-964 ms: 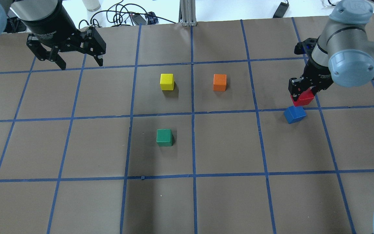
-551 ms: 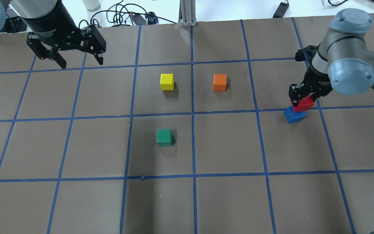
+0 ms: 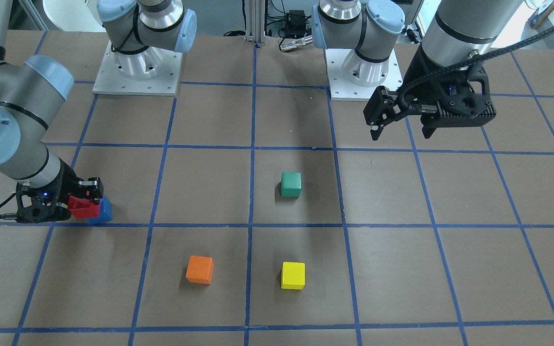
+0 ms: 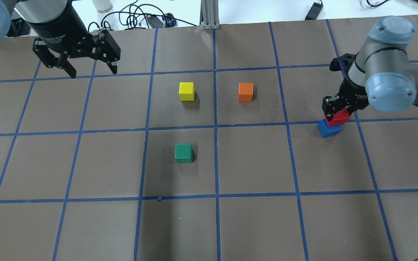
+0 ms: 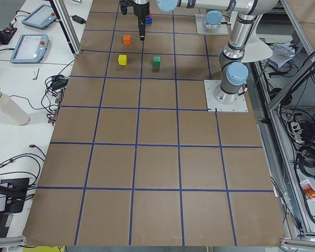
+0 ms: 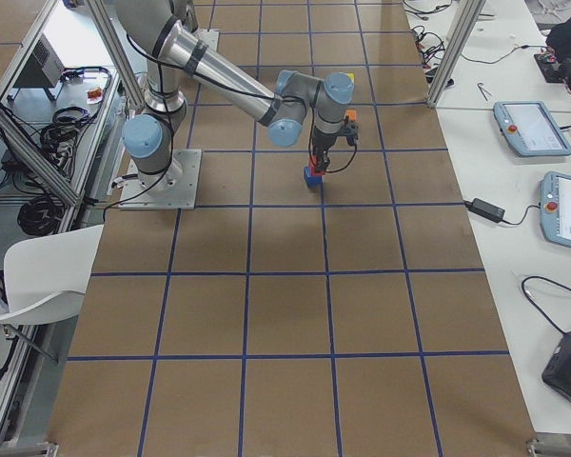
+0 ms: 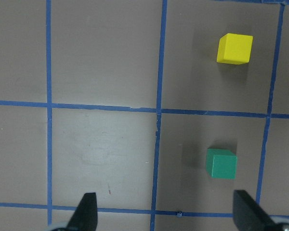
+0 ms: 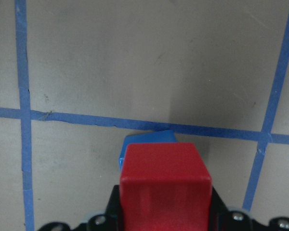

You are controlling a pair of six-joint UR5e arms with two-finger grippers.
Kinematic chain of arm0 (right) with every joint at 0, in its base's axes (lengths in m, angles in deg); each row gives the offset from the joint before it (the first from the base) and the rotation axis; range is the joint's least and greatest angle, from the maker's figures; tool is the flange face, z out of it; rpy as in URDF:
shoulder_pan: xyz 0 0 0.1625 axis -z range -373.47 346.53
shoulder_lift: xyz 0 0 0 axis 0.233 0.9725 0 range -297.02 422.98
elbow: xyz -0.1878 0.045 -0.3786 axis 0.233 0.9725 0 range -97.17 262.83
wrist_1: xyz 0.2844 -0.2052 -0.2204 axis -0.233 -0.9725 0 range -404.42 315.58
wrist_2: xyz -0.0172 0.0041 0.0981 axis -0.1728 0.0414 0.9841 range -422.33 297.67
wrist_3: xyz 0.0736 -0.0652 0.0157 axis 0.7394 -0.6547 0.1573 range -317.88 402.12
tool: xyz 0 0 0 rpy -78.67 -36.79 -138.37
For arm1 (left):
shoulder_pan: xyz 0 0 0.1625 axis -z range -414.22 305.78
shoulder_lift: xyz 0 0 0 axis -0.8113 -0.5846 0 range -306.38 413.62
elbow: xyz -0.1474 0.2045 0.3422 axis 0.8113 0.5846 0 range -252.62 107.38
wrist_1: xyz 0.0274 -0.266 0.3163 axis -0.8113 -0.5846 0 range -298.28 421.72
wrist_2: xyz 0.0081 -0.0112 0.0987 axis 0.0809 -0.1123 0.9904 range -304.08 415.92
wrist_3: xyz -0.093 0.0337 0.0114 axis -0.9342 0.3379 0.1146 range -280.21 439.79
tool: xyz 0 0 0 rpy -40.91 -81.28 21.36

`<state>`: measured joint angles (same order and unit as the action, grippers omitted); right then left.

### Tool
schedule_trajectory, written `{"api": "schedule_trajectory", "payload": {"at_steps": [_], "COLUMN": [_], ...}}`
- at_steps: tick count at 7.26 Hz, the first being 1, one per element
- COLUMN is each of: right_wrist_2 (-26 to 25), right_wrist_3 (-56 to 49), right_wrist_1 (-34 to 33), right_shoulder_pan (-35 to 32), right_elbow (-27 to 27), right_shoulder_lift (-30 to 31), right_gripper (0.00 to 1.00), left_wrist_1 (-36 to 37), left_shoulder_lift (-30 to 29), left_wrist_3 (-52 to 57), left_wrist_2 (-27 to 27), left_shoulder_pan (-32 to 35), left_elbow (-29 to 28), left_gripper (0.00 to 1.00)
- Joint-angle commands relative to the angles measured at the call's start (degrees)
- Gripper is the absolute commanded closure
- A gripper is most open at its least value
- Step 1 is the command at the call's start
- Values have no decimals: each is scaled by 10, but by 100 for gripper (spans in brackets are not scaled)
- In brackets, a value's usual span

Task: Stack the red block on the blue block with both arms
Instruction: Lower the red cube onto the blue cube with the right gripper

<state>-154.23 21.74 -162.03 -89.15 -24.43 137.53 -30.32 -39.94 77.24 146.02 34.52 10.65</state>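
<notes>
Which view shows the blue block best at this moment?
Overhead exterior: the blue block shows two faces clearly, with the red block in the right gripper covering its far edge. Front-facing shows part beside red; right wrist just a sliver behind red; side views a speck; left wrist none.

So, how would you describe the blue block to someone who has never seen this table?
On the brown table with blue tape lines, find the right end effector near the right side. It grips a red block, and the blue block sits just beneath that. It is the only blue cube; the green cube, yellow cube and orange cube stand alone mid-table.
</notes>
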Motion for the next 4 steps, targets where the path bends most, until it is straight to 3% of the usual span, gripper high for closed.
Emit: {"api": "schedule_trajectory", "payload": {"at_steps": [1, 4], "right_wrist_2": [3, 2], "right_wrist_3": [0, 0], "right_wrist_1": [-2, -2], "right_shoulder_pan": [0, 0], "right_elbow": [-1, -1], "right_shoulder_lift": [2, 3], "right_gripper": [100, 100], "left_wrist_1": [0, 1], "left_shoulder_lift": [0, 0], "left_wrist_3": [0, 0], "left_wrist_2": [1, 0], "left_shoulder_pan": [0, 2], "left_elbow": [1, 3], "left_gripper": [0, 0]}}
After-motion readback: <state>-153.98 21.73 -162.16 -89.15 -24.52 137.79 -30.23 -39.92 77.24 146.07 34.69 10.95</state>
